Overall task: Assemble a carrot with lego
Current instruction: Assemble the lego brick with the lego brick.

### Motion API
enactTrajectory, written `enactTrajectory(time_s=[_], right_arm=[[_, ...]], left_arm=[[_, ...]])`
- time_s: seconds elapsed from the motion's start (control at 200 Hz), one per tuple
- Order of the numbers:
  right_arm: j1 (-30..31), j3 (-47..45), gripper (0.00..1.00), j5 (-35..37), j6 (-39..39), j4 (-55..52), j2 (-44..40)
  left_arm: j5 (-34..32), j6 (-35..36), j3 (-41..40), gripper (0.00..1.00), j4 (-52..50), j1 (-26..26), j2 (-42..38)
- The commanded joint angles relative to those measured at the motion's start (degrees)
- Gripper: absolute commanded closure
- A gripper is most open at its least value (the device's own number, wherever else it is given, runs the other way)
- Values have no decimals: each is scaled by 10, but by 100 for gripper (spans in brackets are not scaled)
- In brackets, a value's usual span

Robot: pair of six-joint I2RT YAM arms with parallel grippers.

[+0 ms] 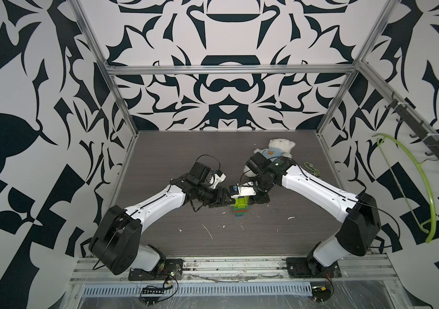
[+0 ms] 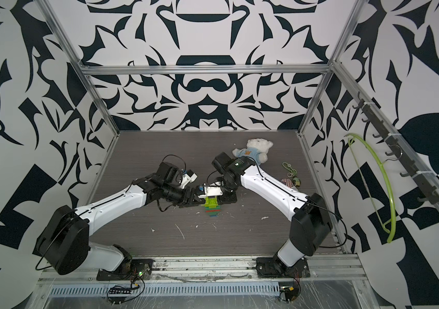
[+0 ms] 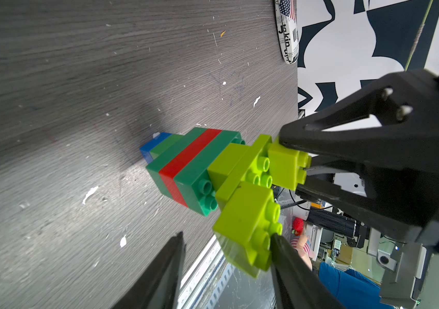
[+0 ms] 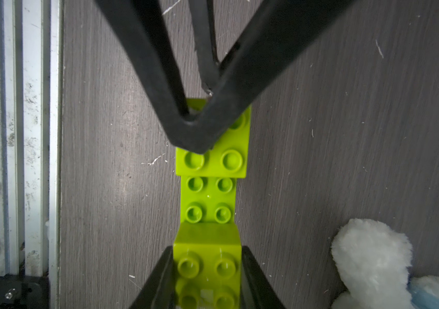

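The carrot (image 1: 240, 210) (image 2: 212, 208) stands upright mid-table in both top views. The left wrist view shows its blue tip (image 3: 154, 144) on the table, dark green layers, a red band (image 3: 188, 166) and a forked lime-green top. My right gripper (image 4: 207, 250) (image 1: 245, 200) is shut on one lime top brick (image 4: 207, 267) (image 3: 288, 166), a finger on each side. My left gripper (image 3: 227, 235) (image 1: 226, 201) is open. One of its fingers (image 3: 288, 256) rests on the studs of the other lime top brick (image 3: 247, 230). The other finger (image 3: 164, 267) hangs clear of the carrot.
A white teddy bear (image 1: 277, 149) (image 4: 373, 262) lies behind the right arm. Small keychain trinkets (image 2: 290, 182) lie near the right wall, among them a flag-print oval (image 3: 288, 32). A lime hanger (image 1: 413, 182) hangs on the right wall. The metal rail (image 4: 25, 133) runs along the table's front edge.
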Motion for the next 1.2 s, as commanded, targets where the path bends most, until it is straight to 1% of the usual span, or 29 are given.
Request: enactTrajectory(time_s=[0.0,0.135,0.29,0.56,0.735,0.905,1.005,1.135,1.195], right_arm=[[0,-15,100,1,-2,-1,37],[-13,1,100,-3,13,-22,38],[-13,1,100,-9,19,-31,29],[-23,-12,100,-33,-41,-28,21],[-36,-8,100,-49,-54,-35,30],[-37,3,100,-46,-62,-49,34],[-37,18,100,-27,-59,-77,50],[-37,10,100,-20,-58,-74,50],[-33,16,100,-5,-54,-85,57]], left_arm=[[-19,8,-13,43,-17,-1,-2],[-19,7,-12,43,-18,-1,-2],[-19,7,-12,43,-17,-1,-3],[-19,10,-7,43,-21,-1,3],[-19,11,-4,43,-22,-1,2],[-20,12,-2,43,-25,-1,2],[-20,12,0,43,-25,-1,2],[-20,12,1,43,-26,-1,2],[-20,12,1,43,-26,-1,3]])
